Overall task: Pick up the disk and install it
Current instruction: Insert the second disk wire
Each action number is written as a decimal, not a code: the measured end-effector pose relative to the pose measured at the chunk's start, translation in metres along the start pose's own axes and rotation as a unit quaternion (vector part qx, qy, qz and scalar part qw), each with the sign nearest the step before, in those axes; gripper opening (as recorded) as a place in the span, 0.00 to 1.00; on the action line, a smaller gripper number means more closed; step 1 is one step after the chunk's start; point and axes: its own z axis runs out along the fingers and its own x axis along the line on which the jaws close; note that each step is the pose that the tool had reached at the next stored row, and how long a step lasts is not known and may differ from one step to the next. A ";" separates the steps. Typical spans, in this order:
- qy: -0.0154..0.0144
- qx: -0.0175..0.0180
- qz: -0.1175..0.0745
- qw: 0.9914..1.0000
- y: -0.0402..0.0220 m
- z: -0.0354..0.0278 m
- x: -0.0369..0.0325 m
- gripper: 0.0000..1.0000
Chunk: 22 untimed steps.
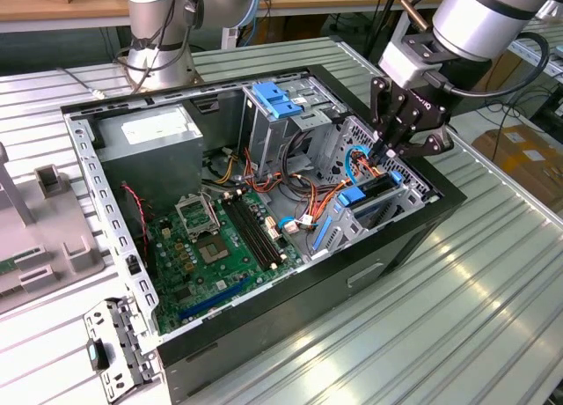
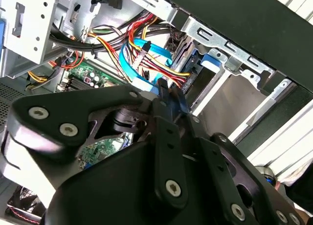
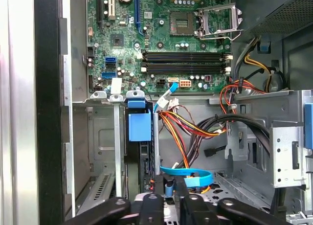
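Our gripper hangs inside the open computer case, fingers closing, still empty. The disk already sits upright in its bay; we judge installation nearly finished, needing a clean retreat.

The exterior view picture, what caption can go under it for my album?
Black robot gripper reaches into an open black computer case, at the blue-railed disk standing in its bay.
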 end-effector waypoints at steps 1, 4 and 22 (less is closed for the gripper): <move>0.000 0.000 0.000 1.000 0.0000 0.0000 0.0000 0.16; 0.000 0.000 0.000 1.000 0.0000 0.0000 0.0000 0.16; 0.000 0.000 0.000 1.000 -0.0001 0.0001 0.0136 0.16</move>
